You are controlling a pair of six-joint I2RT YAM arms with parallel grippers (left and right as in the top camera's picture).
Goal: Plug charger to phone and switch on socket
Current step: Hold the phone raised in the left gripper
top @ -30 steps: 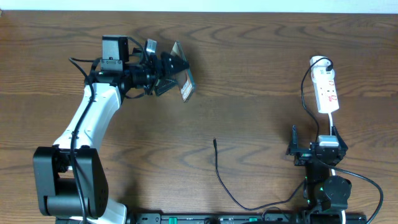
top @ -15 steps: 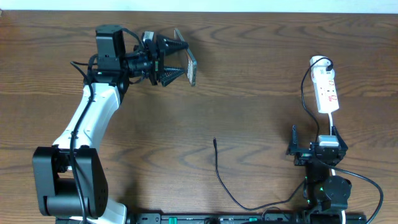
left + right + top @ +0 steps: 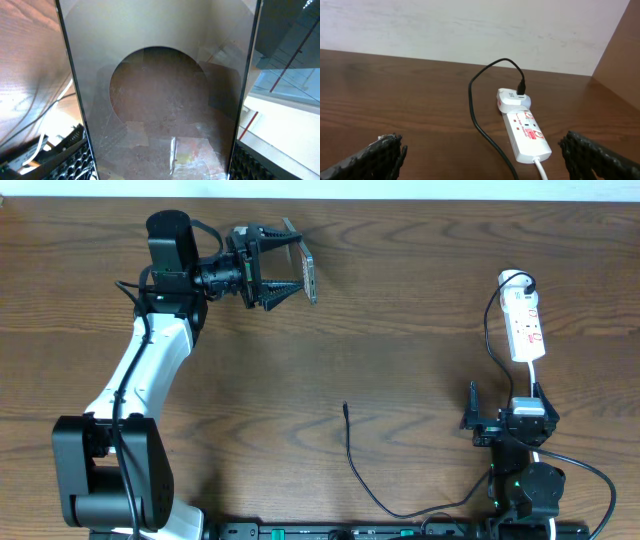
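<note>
My left gripper (image 3: 296, 268) is shut on the phone (image 3: 309, 278) and holds it on edge above the table at the far left. In the left wrist view the phone (image 3: 160, 100) fills the frame between my fingers, its dark round circle facing the camera. The charger cable (image 3: 352, 460) lies on the table at the front middle, its slim plug tip (image 3: 345, 408) free. The white socket (image 3: 524, 325) lies at the right; it also shows in the right wrist view (image 3: 527, 132). My right gripper (image 3: 485, 160) is open and empty, just short of the socket.
A white adapter (image 3: 512, 98) sits in the far end of the socket with the black cable (image 3: 480, 125) running from it. A wall stands behind the table's far edge. The socket's white cord (image 3: 542, 170) runs toward my right arm.
My left gripper has moved toward the far edge and slightly right with the phone, turning it more onto its edge. The right arm, cable and socket have not moved.
</note>
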